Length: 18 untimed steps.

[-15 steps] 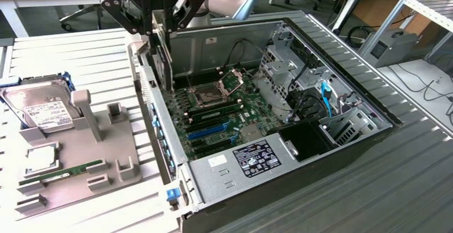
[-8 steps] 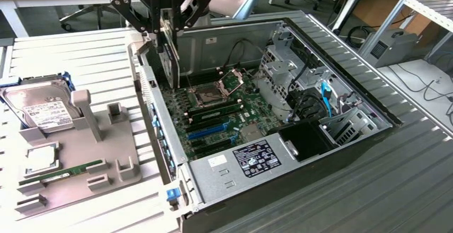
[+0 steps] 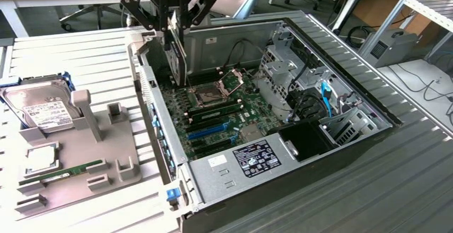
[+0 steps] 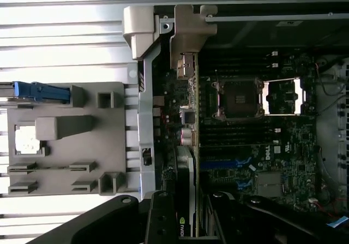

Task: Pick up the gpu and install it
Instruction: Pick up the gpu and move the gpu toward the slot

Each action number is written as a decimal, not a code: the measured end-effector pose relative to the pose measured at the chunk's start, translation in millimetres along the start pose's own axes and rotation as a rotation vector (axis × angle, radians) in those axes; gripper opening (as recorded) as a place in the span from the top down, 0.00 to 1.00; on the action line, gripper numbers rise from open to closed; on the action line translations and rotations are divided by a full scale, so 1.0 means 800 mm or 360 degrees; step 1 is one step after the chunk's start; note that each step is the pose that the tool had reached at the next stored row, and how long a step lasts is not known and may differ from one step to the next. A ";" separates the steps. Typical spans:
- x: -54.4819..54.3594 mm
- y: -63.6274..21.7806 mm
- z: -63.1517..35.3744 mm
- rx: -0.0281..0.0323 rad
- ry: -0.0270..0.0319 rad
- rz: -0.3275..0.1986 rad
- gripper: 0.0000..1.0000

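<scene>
Claw (image 3: 172,31) is clenched on the gpu (image 3: 177,58), gripping its upper edge. The card hangs straight below the claw, long axis roughly horizontal. It sits inside the open PC case (image 3: 340,47) by the case wall on the exterior view's left, just above the motherboard (image 3: 244,103); can't tell if it touches. The blue slot (image 3: 205,132) lies apart from the card's lower edge, further along the board toward the power supply (image 3: 247,161). 1 hard drive (image 3: 39,108) and 1 RAM stick (image 3: 60,173) rest in the grey tray (image 3: 78,153) on the table (image 3: 85,52), well apart from the claw.
</scene>
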State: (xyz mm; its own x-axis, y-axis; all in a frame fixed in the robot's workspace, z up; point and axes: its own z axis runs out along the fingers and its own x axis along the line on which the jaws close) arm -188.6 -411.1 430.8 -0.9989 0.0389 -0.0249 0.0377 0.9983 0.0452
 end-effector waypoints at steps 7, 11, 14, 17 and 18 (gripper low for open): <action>-0.009 0.004 0.000 0.00001 0.00001 0.0000 0.73; -0.014 0.007 0.001 0.00000 0.00000 0.0000 0.73; -0.017 0.009 0.001 0.00000 0.00000 0.0000 0.73; -0.021 0.011 0.001 0.00001 0.00001 0.0000 0.73; -0.022 0.011 0.001 0.00001 0.00000 0.0000 0.73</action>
State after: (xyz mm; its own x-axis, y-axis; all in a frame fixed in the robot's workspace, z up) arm -170.6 -402.7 430.8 -0.9989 0.0389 -0.0249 0.0377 0.9983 0.0452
